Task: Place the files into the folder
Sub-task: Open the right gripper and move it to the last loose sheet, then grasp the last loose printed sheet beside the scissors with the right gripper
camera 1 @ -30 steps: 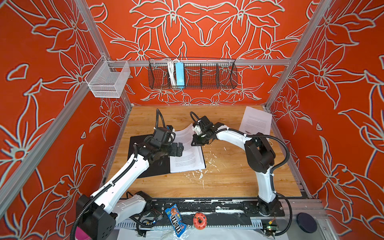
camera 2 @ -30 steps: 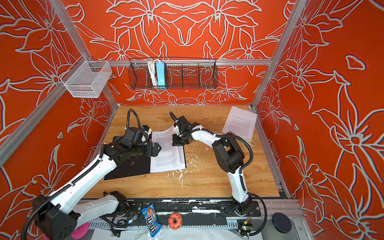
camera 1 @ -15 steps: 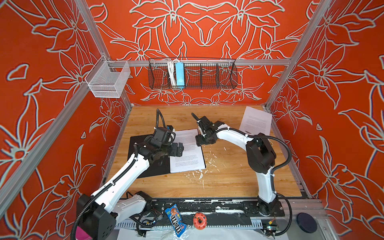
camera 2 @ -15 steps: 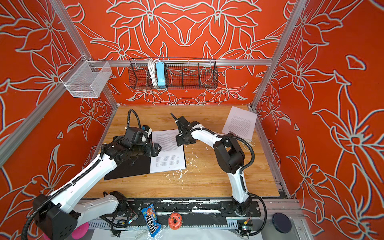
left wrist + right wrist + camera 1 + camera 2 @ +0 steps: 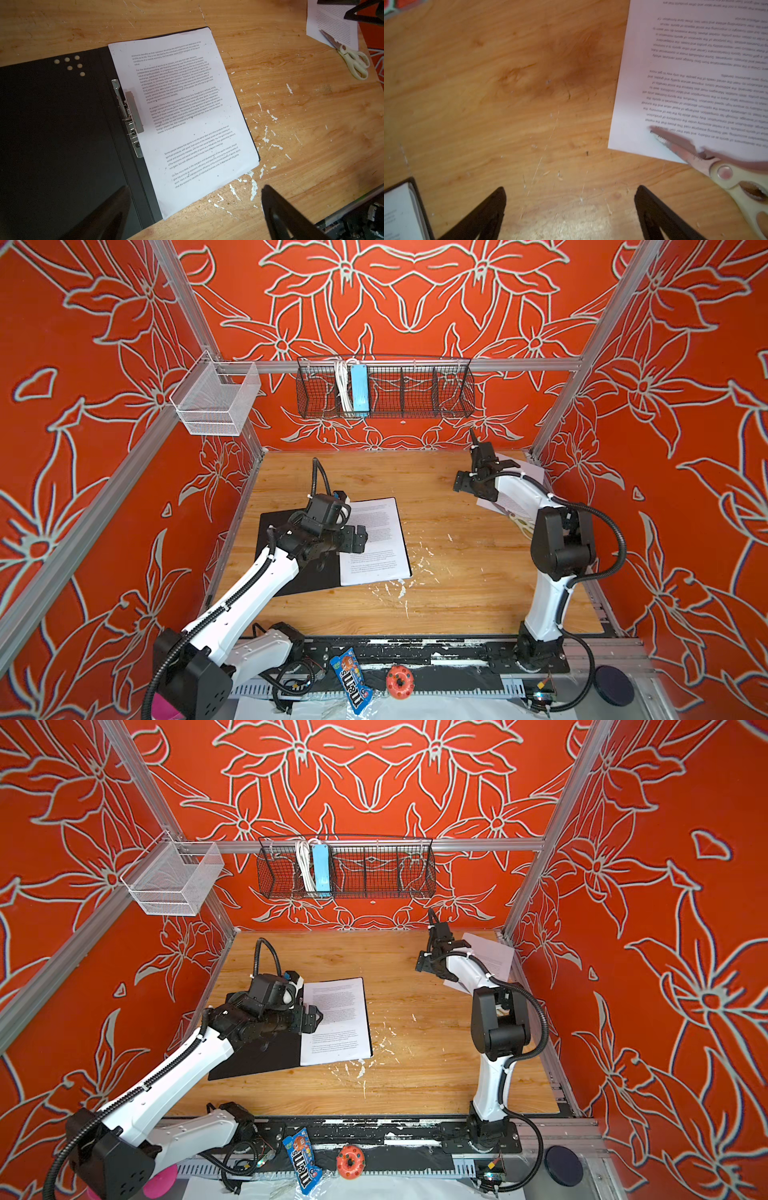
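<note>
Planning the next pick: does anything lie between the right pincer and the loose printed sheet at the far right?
Yes: cream-handled metal scissors lie across a corner of that white printed paper sheet, blades on the page. Nothing else visible.

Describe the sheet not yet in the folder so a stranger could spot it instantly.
On the wooden table, go to the far right corner. A white printed sheet lies flat on the bare wood there, partly hidden under the right arm. Unlike the other sheet, which lies in the open black folder, it has cream-handled scissors resting on one corner.
</note>
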